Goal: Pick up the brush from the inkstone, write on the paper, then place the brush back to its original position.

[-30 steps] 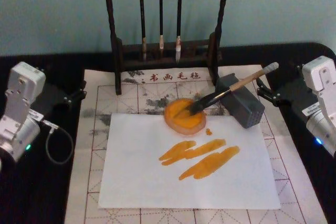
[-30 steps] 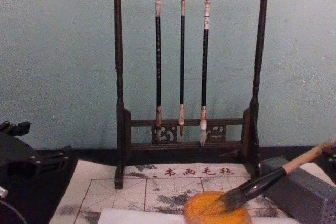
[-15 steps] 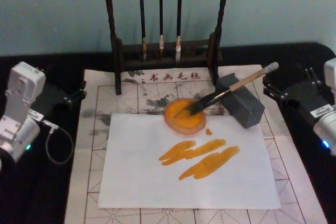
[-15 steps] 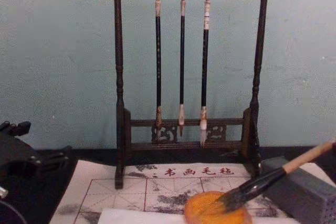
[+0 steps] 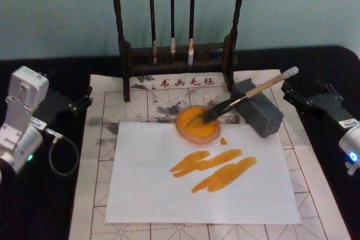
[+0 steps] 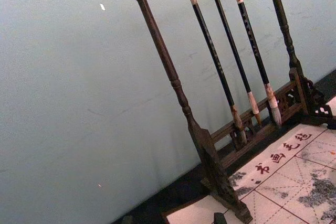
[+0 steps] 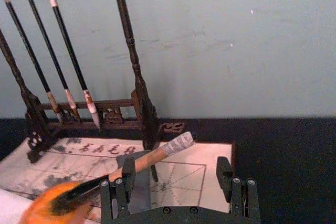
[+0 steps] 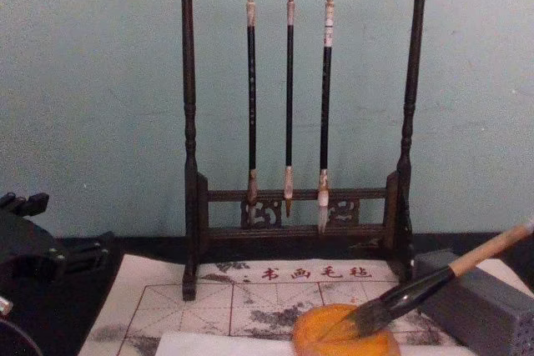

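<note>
The brush lies free, its dark bristles in the orange inkstone and its pale handle propped on a grey block. The white paper lies in front of the inkstone and bears several orange strokes. My right gripper hovers open at the table's right side, apart from the brush's whitish end cap. In the right wrist view its fingers stand wide apart with the brush and inkstone beyond them. My left gripper is parked open at the left edge.
A dark wooden rack with three thin hanging brushes stands at the back. The beige mat with red grid lines lies under the paper. Black tabletop runs along both sides.
My right arm has drawn back to the right, away from the brush's end cap. The brush, inkstone and left arm have stayed put.
</note>
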Robot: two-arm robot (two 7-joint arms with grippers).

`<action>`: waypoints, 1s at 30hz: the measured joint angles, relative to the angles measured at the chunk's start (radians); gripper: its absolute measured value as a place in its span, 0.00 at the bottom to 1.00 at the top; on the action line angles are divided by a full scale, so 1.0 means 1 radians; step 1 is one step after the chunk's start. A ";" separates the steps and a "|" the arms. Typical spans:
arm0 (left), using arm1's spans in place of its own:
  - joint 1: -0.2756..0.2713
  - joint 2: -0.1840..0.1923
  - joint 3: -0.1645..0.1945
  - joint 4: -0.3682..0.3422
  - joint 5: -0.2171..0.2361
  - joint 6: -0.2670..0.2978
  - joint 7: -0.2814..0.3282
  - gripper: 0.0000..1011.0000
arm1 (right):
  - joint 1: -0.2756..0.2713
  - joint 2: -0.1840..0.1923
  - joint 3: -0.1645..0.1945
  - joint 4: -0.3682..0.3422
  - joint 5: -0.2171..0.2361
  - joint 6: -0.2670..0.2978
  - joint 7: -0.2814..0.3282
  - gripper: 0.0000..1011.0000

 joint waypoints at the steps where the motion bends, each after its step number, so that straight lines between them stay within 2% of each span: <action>1: 0.000 0.000 0.000 0.000 0.000 0.000 0.000 0.99 | 0.000 -0.005 0.004 0.003 0.011 0.007 0.007 0.99; 13: 0.000 0.000 0.000 0.000 0.000 0.000 0.000 0.99 | 0.029 -0.074 0.062 0.054 0.160 0.107 0.084 0.99; 14: 0.000 0.000 0.000 0.000 0.000 0.000 0.000 0.99 | 0.036 -0.082 0.066 0.062 0.183 0.122 0.093 0.99; 18: 0.000 0.000 0.000 0.000 0.000 0.000 0.000 0.99 | 0.055 -0.094 0.067 0.086 0.241 0.155 0.111 0.99; 19: 0.000 0.000 0.000 0.000 0.000 0.000 0.000 0.99 | 0.055 -0.094 0.067 0.086 0.241 0.155 0.111 0.99; 30: 0.000 0.000 0.000 0.000 0.000 0.000 0.000 0.99 | 0.095 -0.124 0.056 0.136 0.358 0.220 0.125 0.99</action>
